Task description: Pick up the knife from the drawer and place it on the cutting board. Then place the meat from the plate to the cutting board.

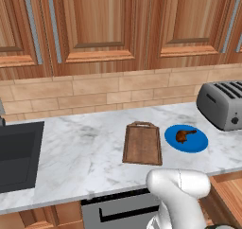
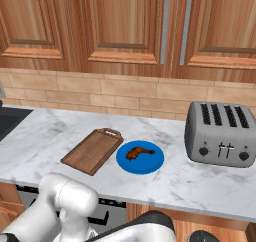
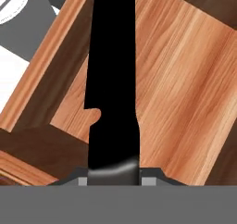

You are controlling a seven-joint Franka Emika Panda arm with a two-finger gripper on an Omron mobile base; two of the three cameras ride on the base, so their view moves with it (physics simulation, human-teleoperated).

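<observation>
Grip: fingers [image 3: 113, 180] are nearly closed on the knife [image 3: 112, 79], pinching it low down at one end; the black blade runs straight up and away from the fingertips in the hand view.
Knife place: between the fingers, over the light wood floor of the drawer [image 3: 185, 79]; I cannot tell whether it hangs clear of that floor or touches it.
Slip risk: hold sits at one end of a long, slim thing, so most of its length hangs beyond the fingers; a quick swing could make it pivot or slide out.
Snag risk: drawer wall lies to the left of the fingers, close to the blade; a sideways pull before a clean lift could knock the tip against it and twist the grip.
Landing risk: cutting board [image 1: 142, 144] lies on the bench [image 1: 85, 152], just beside the blue plate [image 1: 198, 145]; a skewed knife could overhang the rim or sweep into the plate.
Meat: reddish lump [image 1: 185, 135] sits on the plate, well away from the fingers; a stray blade tip could shove it.
</observation>
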